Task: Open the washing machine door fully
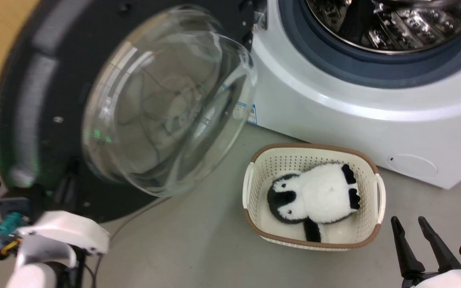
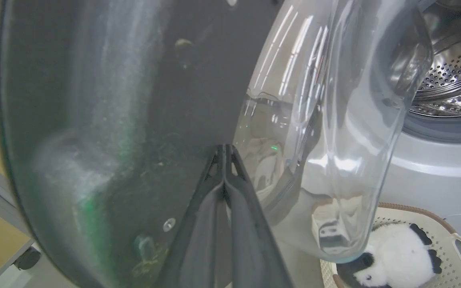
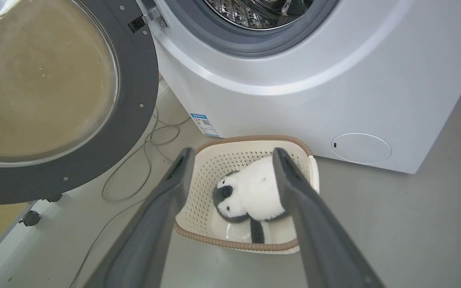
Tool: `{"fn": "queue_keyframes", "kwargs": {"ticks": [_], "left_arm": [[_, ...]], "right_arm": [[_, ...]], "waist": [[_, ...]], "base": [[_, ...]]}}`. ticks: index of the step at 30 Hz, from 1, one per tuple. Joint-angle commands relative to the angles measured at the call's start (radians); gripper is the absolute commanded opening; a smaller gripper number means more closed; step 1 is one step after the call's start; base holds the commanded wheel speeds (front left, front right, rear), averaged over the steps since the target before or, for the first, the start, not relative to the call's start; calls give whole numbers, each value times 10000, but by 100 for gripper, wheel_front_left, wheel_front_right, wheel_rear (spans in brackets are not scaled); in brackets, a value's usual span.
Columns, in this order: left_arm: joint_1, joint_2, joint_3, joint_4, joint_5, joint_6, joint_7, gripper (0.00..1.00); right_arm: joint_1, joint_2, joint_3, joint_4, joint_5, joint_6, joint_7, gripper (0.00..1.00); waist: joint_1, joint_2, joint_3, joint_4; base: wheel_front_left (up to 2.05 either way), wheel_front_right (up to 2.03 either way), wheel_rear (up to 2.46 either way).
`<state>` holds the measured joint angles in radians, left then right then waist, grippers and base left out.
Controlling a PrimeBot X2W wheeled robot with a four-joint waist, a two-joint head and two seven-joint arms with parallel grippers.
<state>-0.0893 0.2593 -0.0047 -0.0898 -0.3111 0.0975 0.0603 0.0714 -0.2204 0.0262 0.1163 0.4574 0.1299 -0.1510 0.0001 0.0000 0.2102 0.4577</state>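
Pressed flat together with no gap and nothing between them, the left gripper's [image 2: 224,152] two dark fingers rose in the left wrist view to the black inner ring of the washing machine door [image 2: 114,100]. Their tips lay at the ring, just beside the foot of the glass bowl; whether they truly touched it could not be told.

In the head view the washing machine door [image 1: 26,100] stood swung wide, out to the left of the washing machine [image 1: 334,112]. Its hinged edge was at the cabinet beside the grey-rimmed drum, and its free edge was far out to the left. The round door stood upright on edge, its inner face and bulging clear bowl turned toward the robot.

At the lower right the right gripper [image 1: 408,222] hung with its fingers spread apart and holding nothing, well away from the door. It was near a cream basket [image 1: 314,147] with a black-and-white plush toy [image 1: 318,196] in it.
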Motion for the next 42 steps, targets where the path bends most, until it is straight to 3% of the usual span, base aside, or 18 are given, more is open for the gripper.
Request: {"fn": "queue_keyframes", "kwargs": {"ticks": [1, 14, 23, 33, 42], "left_arm": [[-330, 213, 299, 199, -120, 18, -99, 0], [-1880, 1120, 1842, 2450, -1075, -27, -620, 0], [-2952, 1587, 1976, 4237, -1235, -309, -1061, 0], [-3349, 1592, 1793, 5262, -1250, -480, -1548, 0], [-2936, 1199, 1223, 4859, -1143, -783, -1915, 0]], "right_arm": [[-157, -101, -35, -104, -57, 8, 69, 100], [-506, -285, -172, -503, -128, 8, 380, 100], [-580, -288, -271, -756, -149, 8, 431, 100], [-631, -116, -306, -789, -83, 8, 379, 100], [-582, 7, -299, -696, -46, 8, -166, 100]], "waist": [[-1, 0, 246, -201], [-1, 0, 1019, -576], [-1, 0, 1240, -631], [-1, 0, 1117, -726], [-1, 0, 421, -872]], "base": [[0, 0, 0], [0, 0, 0], [0, 0, 0], [0, 0, 0], [0, 0, 0]]}}
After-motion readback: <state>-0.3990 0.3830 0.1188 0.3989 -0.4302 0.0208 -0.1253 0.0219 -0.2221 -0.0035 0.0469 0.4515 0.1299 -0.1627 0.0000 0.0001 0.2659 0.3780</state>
